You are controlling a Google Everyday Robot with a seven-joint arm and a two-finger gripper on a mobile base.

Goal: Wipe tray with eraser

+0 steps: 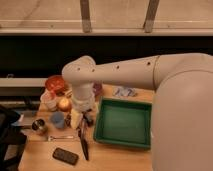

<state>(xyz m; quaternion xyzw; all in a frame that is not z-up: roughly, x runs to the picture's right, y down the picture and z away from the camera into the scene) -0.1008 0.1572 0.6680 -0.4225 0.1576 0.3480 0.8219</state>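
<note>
The green tray (123,144) lies on the right half of the wooden table and holds nothing. The eraser (66,155), a small dark block, lies flat near the table's front left edge. My gripper (81,118) hangs from the white arm just left of the tray's left rim, over the clutter of small items. It is well behind the eraser and not touching it.
A black-handled knife (84,145) lies between eraser and tray. A red bowl (54,83), white cup (49,100), orange fruit (64,104), blue cup (57,119), metal cup (38,126) and a spoon (60,137) crowd the left. A pale cloth (125,91) lies behind the tray.
</note>
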